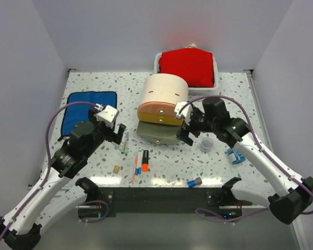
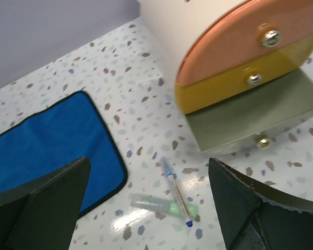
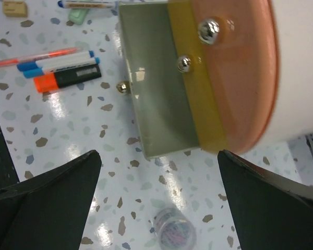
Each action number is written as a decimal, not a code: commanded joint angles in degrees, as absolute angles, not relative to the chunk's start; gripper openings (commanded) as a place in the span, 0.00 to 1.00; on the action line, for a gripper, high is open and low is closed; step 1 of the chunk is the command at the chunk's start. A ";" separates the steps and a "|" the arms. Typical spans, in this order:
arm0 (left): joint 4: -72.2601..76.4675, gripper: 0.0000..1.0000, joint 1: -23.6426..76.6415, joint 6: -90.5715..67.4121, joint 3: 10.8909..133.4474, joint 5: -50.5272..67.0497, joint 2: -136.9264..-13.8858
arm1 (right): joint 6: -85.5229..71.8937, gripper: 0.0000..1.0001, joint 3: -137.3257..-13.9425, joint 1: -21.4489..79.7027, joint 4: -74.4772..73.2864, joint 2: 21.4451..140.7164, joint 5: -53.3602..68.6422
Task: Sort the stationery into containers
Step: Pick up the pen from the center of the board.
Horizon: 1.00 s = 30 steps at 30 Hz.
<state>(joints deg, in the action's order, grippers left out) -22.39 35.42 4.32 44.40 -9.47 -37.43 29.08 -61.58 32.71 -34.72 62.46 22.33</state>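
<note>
While left gripper (image 2: 148, 172) & right gripper (image 3: 159, 156) both gape empty, thin clear blue-tipped pen (image 2: 176, 194) lies on speckled table (image 1: 224, 88) just ahead of left jaws, long axis approx crosswise to their closing line; left one's nearer, pulled-out grey-green drawer (image 1: 156, 134) to its right.

The top external view looks steeply down from above and behind the two arm bases (image 1: 88, 186), far enough back to take in the whole white speckled surface (image 1: 224, 88) up to the far wall (image 1: 161, 31). The left wrist view sits low and close. It looks between the fingers of the left pincer (image 2: 148, 166) at the front of the cream half-cylinder drawer unit with yellow-orange fronts (image 2: 235, 67), from its left side. The right wrist view hangs close above, looking down past the right pincer (image 3: 159, 156), its picture turned sideways. Both wrist views share the unit's fronts and its pulled-out grey-green bottom drawer (image 3: 156, 88); the top view takes in all of it.
</note>
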 commanded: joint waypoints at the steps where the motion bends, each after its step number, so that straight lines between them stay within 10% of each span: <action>1: -29.35 1.00 28.40 6.85 49.48 -10.46 -39.62 | 38.06 0.99 -67.75 38.13 -40.26 68.80 22.25; 8: -50.36 0.98 21.54 -3.68 64.32 -1.45 -60.99 | 28.22 0.99 -82.88 41.66 -41.32 82.53 22.49; 24: -42.45 0.51 18.11 -1.67 64.60 7.73 -84.45 | 19.26 0.99 -74.18 42.63 -30.77 67.77 8.27; 30: -39.64 0.54 18.19 -3.34 61.44 7.91 -87.71 | 17.93 0.99 -74.79 41.14 -25.84 67.68 4.31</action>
